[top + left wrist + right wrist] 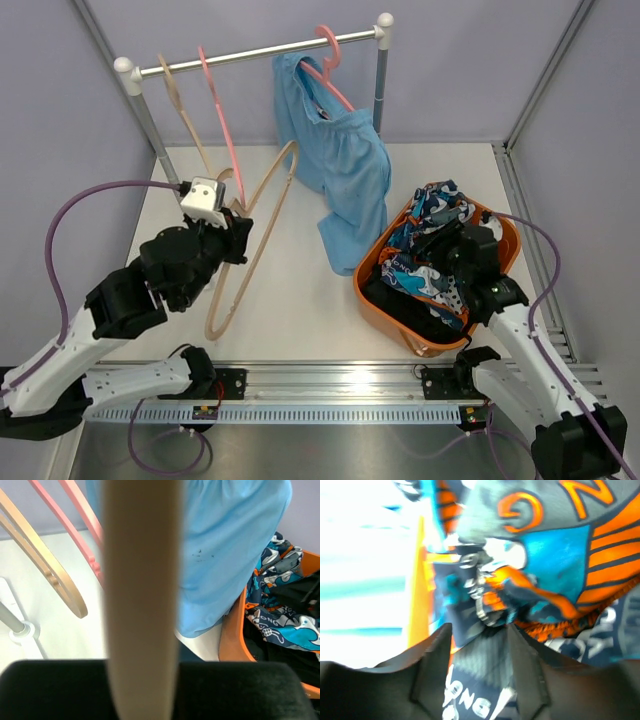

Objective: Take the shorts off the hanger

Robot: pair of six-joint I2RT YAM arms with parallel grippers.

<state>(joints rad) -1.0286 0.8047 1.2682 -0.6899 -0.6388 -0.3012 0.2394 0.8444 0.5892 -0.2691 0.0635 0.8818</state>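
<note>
Left gripper (240, 238) sat high over the white tabletop (300, 300), its black jaws pressed against either side of a broad tan wooden hanger (142, 580). In the left wrist view the hanger's arm ran straight up the middle between them. That hanger carried no garment and leaned at a slant, its top end reaching up towards the silver rail (260, 52) of the small clothes rack.

The right gripper (479, 630) was down inside the orange plastic basket (375, 298) at the right of the table. Its two black fingers (432, 665) were about half open, with the orange, blue and white patterned shorts (430, 212) lying between and under them. The right wrist view was blurred, so I could not tell whether they actually clamped the cloth or only stood over it. Darker fabric (415, 318) lay beneath the patterned pair in the basket; which garment it was could not be made out.

The plain light blue shorts (345, 165) hung from a pink plastic hanger (328, 48) hooked over the right end of the rail. Their lower hem drooped just beside the basket's left rim.

Further left on the rail hung a second, bare pink hanger (222, 120) and a bare thin tan hanger (183, 110), side by side.
</note>
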